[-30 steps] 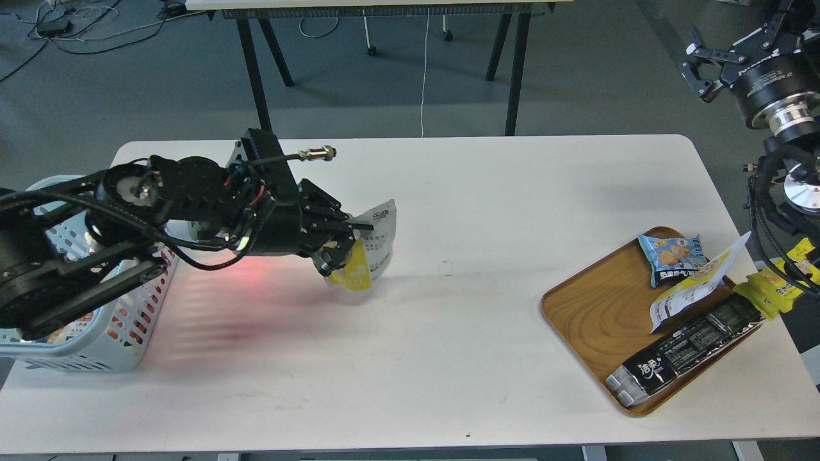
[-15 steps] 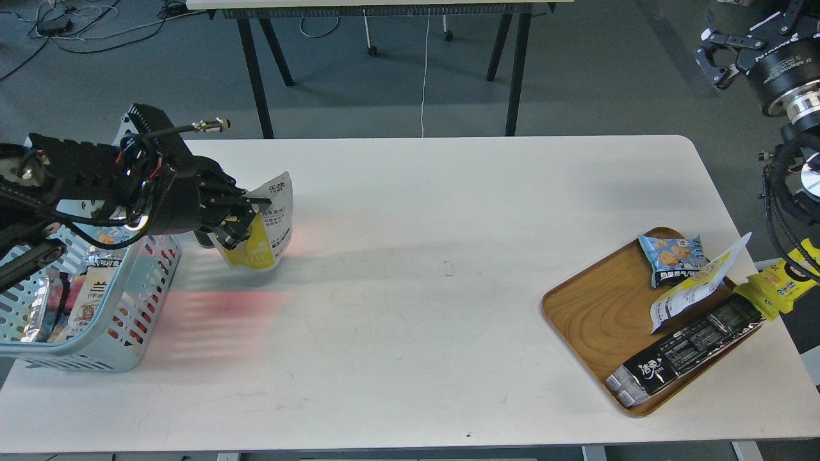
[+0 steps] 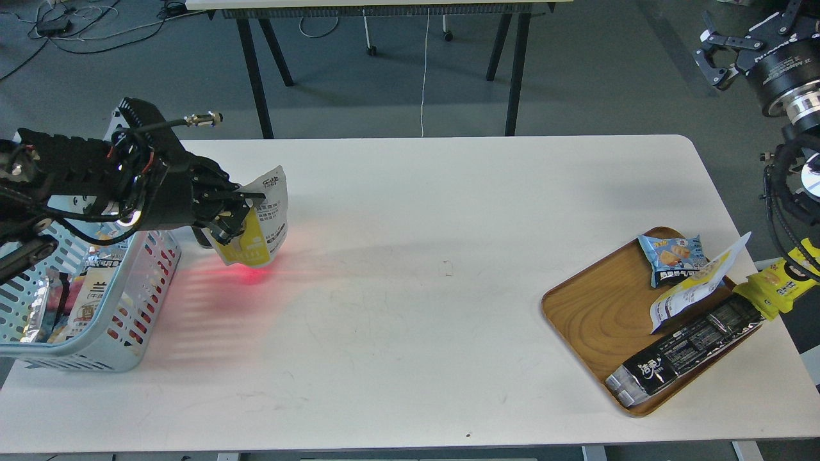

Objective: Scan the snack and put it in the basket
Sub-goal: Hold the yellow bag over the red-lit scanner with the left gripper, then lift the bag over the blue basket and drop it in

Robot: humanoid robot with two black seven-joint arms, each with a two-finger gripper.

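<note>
Snack: the snack (image 3: 264, 225) is held up just beside the basket (image 3: 96, 358), over a red light on the table (image 3: 410, 288).
Left gripper: the left gripper (image 3: 238, 216) is clamped on the snack.
Done: the snack is picked up; scanning seems under way.
Left: the snack is not yet put in the basket.
Right gripper: the right gripper (image 3: 721, 54) is held high, fingers apart, nothing in it.

Layout around the left gripper

The left gripper (image 3: 234, 214) holds the snack (image 3: 259, 224) above the table (image 3: 410, 307), the pouch on its right side. The basket (image 3: 83, 307) sits just left of and below the gripper, at the table's left edge. Well apart to the gripper's right lies the tray (image 3: 589, 320), carrying several packets. The right gripper (image 3: 717, 57) is far right, off the table.
</note>
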